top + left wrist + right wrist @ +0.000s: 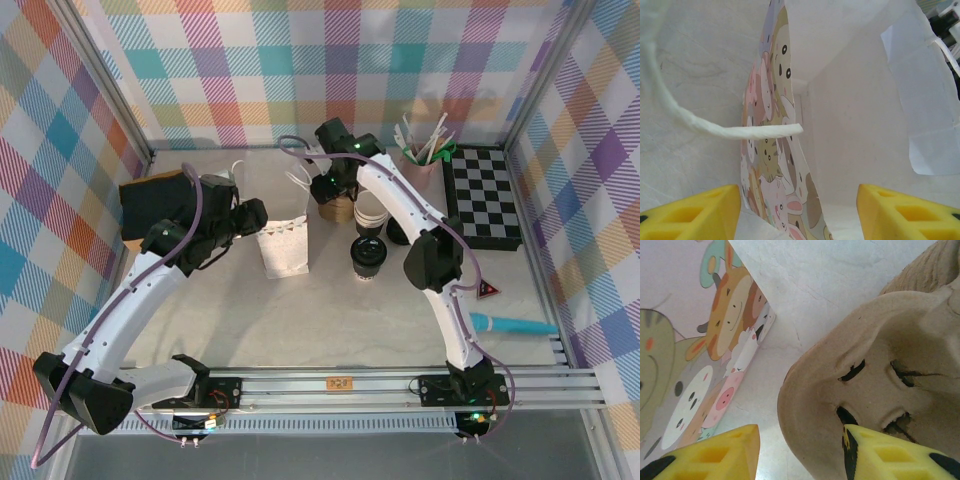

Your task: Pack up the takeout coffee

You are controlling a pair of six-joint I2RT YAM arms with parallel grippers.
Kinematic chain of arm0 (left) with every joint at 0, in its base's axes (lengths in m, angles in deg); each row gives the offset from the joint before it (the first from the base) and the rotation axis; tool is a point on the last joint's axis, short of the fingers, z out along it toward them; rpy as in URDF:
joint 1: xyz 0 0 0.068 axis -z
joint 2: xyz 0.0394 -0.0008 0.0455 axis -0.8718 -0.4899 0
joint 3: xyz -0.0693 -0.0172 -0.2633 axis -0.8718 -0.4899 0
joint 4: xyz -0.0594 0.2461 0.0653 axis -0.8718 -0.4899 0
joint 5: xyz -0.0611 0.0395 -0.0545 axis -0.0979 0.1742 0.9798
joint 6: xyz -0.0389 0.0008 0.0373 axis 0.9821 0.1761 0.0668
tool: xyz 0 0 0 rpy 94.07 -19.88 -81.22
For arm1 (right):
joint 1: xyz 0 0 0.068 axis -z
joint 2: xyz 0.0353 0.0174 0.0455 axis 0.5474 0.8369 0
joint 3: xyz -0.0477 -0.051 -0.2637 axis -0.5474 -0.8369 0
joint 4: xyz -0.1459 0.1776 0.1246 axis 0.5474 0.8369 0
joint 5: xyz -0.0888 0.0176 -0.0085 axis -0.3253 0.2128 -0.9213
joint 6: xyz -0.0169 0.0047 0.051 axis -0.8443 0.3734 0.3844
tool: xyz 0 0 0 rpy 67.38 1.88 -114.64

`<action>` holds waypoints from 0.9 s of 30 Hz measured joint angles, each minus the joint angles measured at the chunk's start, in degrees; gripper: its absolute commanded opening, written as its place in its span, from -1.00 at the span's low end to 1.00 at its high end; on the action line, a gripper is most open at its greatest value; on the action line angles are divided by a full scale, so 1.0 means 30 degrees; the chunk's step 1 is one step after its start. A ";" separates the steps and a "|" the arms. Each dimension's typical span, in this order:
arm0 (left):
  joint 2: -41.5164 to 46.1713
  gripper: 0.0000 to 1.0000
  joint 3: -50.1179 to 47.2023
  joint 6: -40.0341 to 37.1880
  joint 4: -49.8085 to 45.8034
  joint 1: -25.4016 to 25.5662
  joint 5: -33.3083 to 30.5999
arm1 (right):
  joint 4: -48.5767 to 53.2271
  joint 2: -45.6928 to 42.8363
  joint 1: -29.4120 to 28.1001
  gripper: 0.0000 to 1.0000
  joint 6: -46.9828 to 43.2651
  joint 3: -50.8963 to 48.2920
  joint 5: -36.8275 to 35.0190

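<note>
The takeout coffee [368,256], a small paper cup under a black lid, stands mid-table right of the white cartoon-print paper bag [283,250]. My left gripper [254,216] is at the bag's left top edge. In the left wrist view it [799,200] is open, its yellow fingers [700,212] either side of the bag's printed wall [765,165], beside a white rope handle [740,131]. My right gripper [331,192] hangs behind the bag over a brown pulp cup carrier [338,211]. It [801,432] is open above the carrier's rim [865,365], neither finger [890,455] against it.
A stack of lidless white cups [371,214] and a loose black lid [398,233] sit behind the coffee. A cup of stirrers [424,152] and a checkerboard [484,195] are at the back right, a dark box [155,205] at the left, a blue item [512,323] near the right front.
</note>
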 measured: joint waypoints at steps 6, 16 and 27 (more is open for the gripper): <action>0.0000 0.22 0.0000 0.0000 0.0000 -0.0036 0.0102 | -0.0102 0.0160 0.0000 -0.08 0.0073 0.0000 0.0000; 0.0000 0.20 0.0000 -0.0007 0.0007 -0.0219 0.0175 | -0.0372 0.0182 0.0000 -0.29 0.0124 0.0000 -0.0007; 0.0000 0.19 0.0000 0.0000 0.0015 -0.0248 0.0299 | -0.0415 0.0182 -0.0007 -0.45 0.0124 0.0000 -0.0007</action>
